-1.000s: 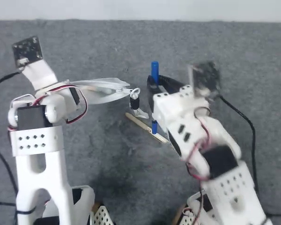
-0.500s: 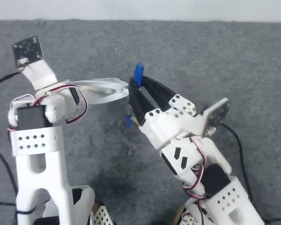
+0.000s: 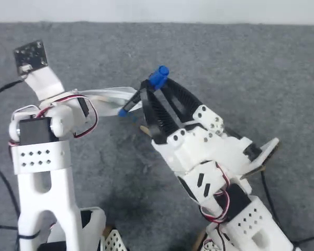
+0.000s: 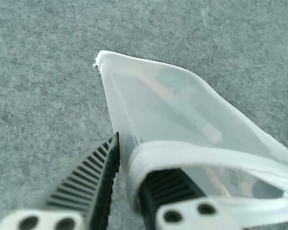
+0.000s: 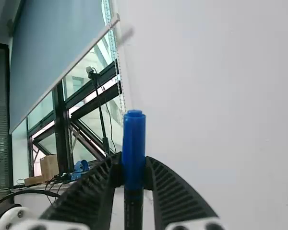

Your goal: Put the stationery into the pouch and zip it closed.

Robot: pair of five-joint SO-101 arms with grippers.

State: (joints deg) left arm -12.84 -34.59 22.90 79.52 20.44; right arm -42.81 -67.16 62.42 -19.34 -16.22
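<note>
Ribbed black plastic fingers of the right gripper [image 5: 133, 163] pinch a slim, blue-capped pen [image 5: 133, 134]. It is tilted, with its lower tip at the mouth of the pouch [image 4: 129, 91]; whether it is inside we cannot tell. We see the pouch as soft translucent white film with a thicker zip band. The left gripper [image 4: 129, 165] holds it over the grey felt table [image 3: 261, 68], clamped on its rim. Inside lie pale stick-like shapes [image 4: 192, 125], blurred. Bare felt surrounds the pouch's pointed far corner.
</note>
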